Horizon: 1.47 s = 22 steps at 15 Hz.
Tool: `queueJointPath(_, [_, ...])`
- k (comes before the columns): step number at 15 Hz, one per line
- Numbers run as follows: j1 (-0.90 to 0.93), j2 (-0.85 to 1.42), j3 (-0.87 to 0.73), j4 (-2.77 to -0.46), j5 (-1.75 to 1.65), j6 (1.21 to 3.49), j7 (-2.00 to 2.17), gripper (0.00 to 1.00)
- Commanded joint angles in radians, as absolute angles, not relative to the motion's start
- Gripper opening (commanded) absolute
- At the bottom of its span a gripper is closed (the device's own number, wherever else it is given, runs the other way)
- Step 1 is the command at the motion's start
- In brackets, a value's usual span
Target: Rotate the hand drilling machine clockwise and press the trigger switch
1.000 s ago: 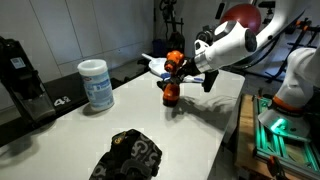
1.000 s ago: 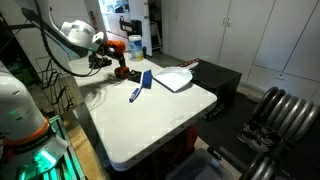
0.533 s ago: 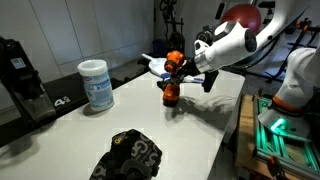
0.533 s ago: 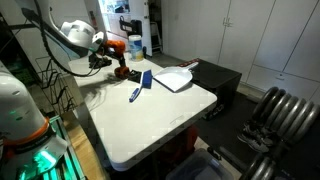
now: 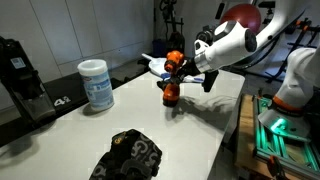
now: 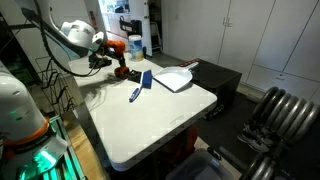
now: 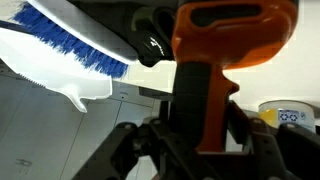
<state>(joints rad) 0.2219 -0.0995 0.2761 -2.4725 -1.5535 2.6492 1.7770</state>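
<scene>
The hand drill (image 5: pixel 171 78) is orange and black and stands upright on its base on the white table (image 5: pixel 130 120). It also shows in the other exterior view (image 6: pixel 120 60). My gripper (image 5: pixel 183 74) is shut on the drill's handle from the side. In the wrist view the orange and black handle (image 7: pixel 205 85) fills the middle, with my black fingers (image 7: pixel 140 150) pressed on both sides of it. The trigger itself is visible.
A white dustpan (image 6: pixel 173 78) and a blue brush (image 6: pixel 138 88) lie on the table behind the drill. A tub of wipes (image 5: pixel 96 85) stands at the left. A black crumpled object (image 5: pixel 130 155) lies near the front edge. A black device (image 5: pixel 20 70) stands far left.
</scene>
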Motion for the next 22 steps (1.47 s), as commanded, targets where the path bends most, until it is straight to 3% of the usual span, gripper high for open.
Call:
queueJointPath(1, [0.219,-0.075,0.273,-2.466,-1.566,2.665,1.785,0.42])
queueJointPath(13, [0.22,-0.077,0.273,-2.469,-1.559,2.663,1.781,0.46])
queueJointPath(14, [0.22,-0.077,0.273,-2.469,-1.559,2.663,1.78,0.49])
queueJointPath(15, [0.22,-0.077,0.273,-2.47,-1.557,2.662,1.779,0.71])
queueJointPath(16, [0.219,-0.076,0.272,-2.47,-1.551,2.669,1.776,0.83])
queueJointPath(18, [0.22,-0.07,0.271,-2.47,-1.542,2.684,1.771,0.96])
queueJointPath(19, [0.22,-0.066,0.271,-2.469,-1.54,2.685,1.771,1.0])
queueJointPath(22, [0.22,-0.053,0.27,-2.469,-1.513,2.699,1.753,1.0])
